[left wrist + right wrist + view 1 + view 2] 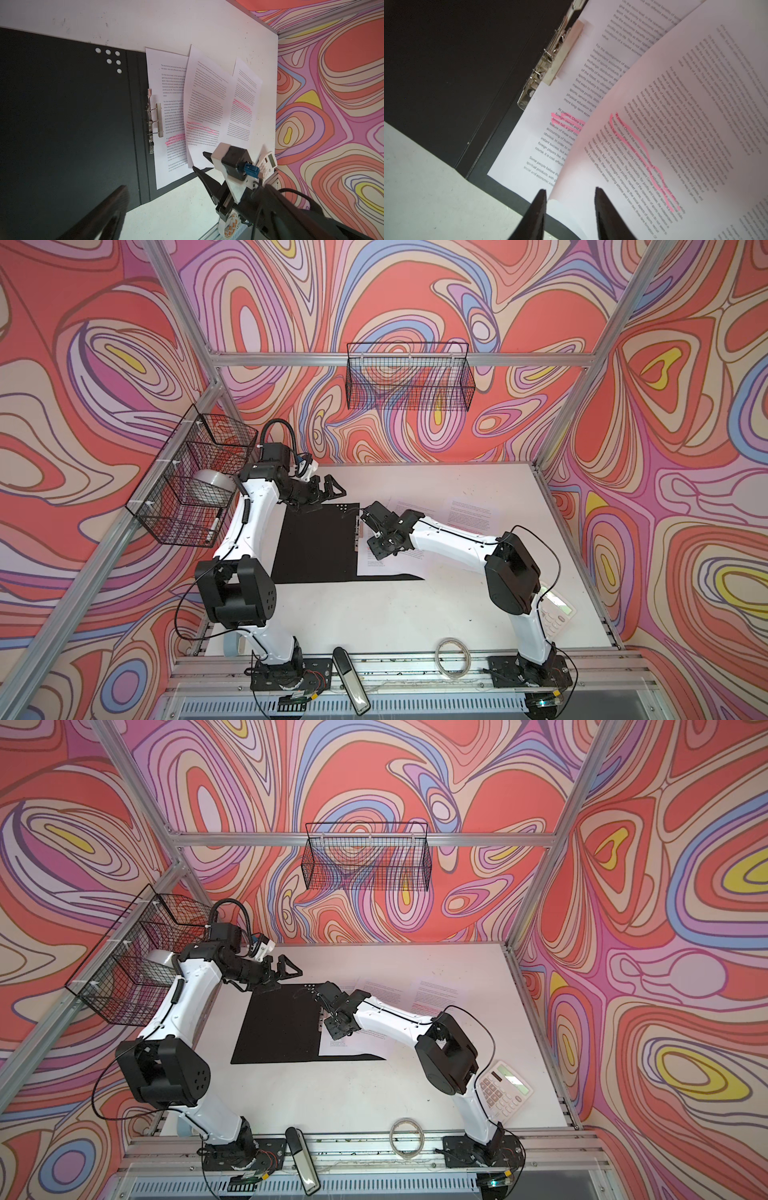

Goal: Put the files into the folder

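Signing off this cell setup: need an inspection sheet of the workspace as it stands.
Surface: white table, scuffed, no spills seen.
Job's things: folder open flat, black inside up; one sheet lies in it by the metal clip; a curled sheet overlaps it; a third sheet lies on the table beyond.
Clutter: calculator at the right edge; tape ring and stapler-like tool on the front rail.
Grippers: left gripper jaws open, near the folder's far edge; right gripper jaws apart at the curled sheet's edge.
Cables: black hose loops over the left arm; no snag seen.
Surroundings: side basket, back basket, patterned walls.
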You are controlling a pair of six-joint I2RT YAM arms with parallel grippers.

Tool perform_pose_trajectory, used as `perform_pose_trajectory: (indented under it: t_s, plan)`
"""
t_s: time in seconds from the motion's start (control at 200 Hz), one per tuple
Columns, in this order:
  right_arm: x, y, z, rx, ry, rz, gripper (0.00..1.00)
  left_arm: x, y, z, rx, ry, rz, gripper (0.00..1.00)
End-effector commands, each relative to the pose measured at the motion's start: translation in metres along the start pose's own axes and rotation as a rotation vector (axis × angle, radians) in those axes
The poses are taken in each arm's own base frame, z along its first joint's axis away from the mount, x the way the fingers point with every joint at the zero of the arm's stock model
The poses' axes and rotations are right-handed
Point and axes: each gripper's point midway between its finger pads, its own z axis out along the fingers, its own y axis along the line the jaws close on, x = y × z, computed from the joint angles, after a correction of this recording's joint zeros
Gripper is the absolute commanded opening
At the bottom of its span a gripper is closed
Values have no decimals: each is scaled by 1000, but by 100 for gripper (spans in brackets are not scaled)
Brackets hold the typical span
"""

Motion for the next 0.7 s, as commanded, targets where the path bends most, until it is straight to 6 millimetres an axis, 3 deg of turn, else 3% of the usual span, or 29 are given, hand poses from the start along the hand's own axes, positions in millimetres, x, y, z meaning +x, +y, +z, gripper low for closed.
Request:
perform_pose_trajectory:
  t_s: [0.0, 0.21, 0.28, 0.446, 0.561, 0.591, 0.691]
  plan:
    - [2, 9, -2, -48, 3, 23, 47, 0, -2, -1, 21, -10, -1, 100]
    - [-14, 30, -25, -211, -33, 59, 55, 1, 1, 5, 12, -4, 16, 100]
    - [-20, 24, -32, -214, -45, 87, 55, 4, 3, 10, 1, 4, 31, 100]
    - [-25, -42, -48, -215, -111, 335, 55, 19, 4, 34, -9, 68, 69, 100]
    - [-6, -105, -54, -168, -143, 530, 56, 35, 4, 56, 6, 75, 113, 100]
    - [-4, -122, -64, -169, -167, 580, 57, 37, 6, 61, -1, 67, 125, 100]
    - [17, -157, -63, -195, -150, 706, 58, 37, 15, 70, -38, 43, 142, 100]
